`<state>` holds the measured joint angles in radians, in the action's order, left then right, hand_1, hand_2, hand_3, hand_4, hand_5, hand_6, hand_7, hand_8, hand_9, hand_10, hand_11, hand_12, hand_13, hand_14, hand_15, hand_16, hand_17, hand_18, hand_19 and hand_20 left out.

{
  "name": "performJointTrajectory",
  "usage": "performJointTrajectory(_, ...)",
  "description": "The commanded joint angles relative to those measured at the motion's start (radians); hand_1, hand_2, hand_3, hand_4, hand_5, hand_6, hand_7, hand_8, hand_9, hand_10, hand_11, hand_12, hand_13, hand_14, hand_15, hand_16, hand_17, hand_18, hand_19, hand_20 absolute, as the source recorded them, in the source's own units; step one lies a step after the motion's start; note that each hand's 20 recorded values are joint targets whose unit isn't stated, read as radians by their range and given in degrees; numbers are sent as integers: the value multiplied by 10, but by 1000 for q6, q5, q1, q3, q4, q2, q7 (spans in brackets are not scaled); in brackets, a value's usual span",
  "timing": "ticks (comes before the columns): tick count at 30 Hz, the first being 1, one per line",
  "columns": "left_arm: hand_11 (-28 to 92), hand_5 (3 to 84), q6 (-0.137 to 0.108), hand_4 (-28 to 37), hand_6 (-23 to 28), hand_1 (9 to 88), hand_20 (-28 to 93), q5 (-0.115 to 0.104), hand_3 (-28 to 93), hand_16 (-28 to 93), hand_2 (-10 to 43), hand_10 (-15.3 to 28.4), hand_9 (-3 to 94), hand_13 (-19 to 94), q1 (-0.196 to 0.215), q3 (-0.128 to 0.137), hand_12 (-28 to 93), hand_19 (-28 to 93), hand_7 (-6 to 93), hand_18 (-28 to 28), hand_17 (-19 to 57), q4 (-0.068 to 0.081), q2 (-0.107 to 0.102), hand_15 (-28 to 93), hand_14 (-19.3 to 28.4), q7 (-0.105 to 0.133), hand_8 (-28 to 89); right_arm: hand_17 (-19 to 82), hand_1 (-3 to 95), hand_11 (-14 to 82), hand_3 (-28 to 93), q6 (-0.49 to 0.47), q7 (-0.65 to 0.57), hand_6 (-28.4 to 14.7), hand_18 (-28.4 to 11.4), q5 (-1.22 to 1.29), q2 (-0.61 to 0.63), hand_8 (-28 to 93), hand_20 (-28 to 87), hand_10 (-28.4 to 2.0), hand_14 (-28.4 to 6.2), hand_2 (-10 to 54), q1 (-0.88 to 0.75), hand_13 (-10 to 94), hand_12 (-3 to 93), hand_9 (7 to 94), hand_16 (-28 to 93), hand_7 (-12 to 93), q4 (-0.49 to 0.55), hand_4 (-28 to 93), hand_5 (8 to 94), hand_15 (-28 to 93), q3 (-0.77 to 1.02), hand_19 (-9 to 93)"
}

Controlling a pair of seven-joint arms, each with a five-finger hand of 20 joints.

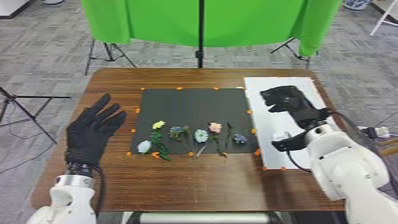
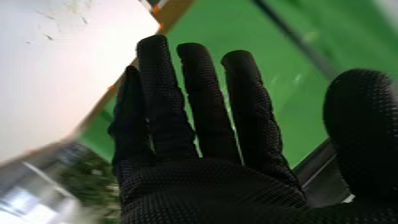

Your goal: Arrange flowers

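Note:
In the head view, my left hand point(image 1: 92, 129) lies open at the table's left side, left of the black mat. My right hand point(image 1: 286, 99) is over the white sheet at the right, and its fingers stand straight in the right wrist view, where the right hand point(image 2: 213, 185) holds nothing. Along the black mat's front part lie several flowers: a yellow one point(image 1: 158, 124), a pale white one point(image 1: 144, 146), a light blue one point(image 1: 201, 136), a pink one point(image 1: 215, 128) and a blue one point(image 1: 240, 139). Green stems and leaves point(image 1: 160, 145) lie among them.
The black mat point(image 1: 191, 105) and the white sheet point(image 1: 266, 117) are edged by small orange marks on the brown table point(image 1: 178, 182). Behind the table hangs a green cloth point(image 1: 160, 22) on a stand. The white sheet point(image 2: 62, 60) shows beside my right hand's fingers.

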<state>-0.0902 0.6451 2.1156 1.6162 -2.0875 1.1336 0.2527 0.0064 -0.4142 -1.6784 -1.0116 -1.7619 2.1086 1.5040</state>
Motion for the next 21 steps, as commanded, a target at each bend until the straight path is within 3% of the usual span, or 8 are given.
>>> performJointTrajectory(1, 196, 400, -6, -281, 73, 213, 194, 18, 790, -63, 64, 183, 347, 255, -17, -17, 115, 497, 109, 284, -80, 15, 6, 467, 262, -17, -91, 64, 195, 125, 767, 187, 112, 8, -229, 832, -53, -127, 243, -163, -209, 73, -47, 399, 115, 517, 95, 129, -39, -283, 497, 317, 8, 560)
performJointTrajectory(5, 195, 396, -16, -282, 71, 213, 191, 14, 792, -59, 63, 181, 346, 254, 1, -23, 117, 499, 110, 284, -81, 5, 3, 464, 261, -1, -91, 52, 190, 107, 767, 165, 143, 17, -234, 878, -58, -124, 230, -150, -206, 69, -60, 383, 118, 498, 115, 122, -58, -283, 470, 277, 13, 547)
performJointTrajectory(11, 183, 356, 3, -282, 37, 212, 186, 26, 795, -56, 62, 170, 327, 255, 13, -29, 115, 500, 110, 284, -81, 1, 22, 461, 260, -23, -98, 68, 189, 102, 749, 127, 232, 30, -257, 947, -68, -122, 229, -144, -204, 64, -108, 380, 123, 473, 131, 121, -82, -283, 429, 277, 28, 545)
performJointTrajectory(16, 180, 350, 3, -283, 33, 213, 184, 29, 792, -54, 63, 169, 326, 253, 15, -29, 117, 503, 115, 284, -81, -3, 20, 461, 260, -19, -102, 70, 191, 93, 746, 118, 230, 40, -267, 919, -65, -124, 220, -137, -202, 60, -123, 364, 123, 458, 133, 126, -77, -283, 415, 254, 45, 529)
performJointTrajectory(21, 180, 348, 2, -283, 33, 202, 185, 29, 776, -53, 71, 170, 324, 246, 17, -31, 119, 505, 115, 284, -81, -2, 21, 460, 260, -21, -103, 91, 191, 74, 746, 98, 244, 40, -283, 896, -69, -126, 174, -128, -205, 58, -142, 316, 122, 439, 165, 122, -73, -283, 410, 153, 64, 488)
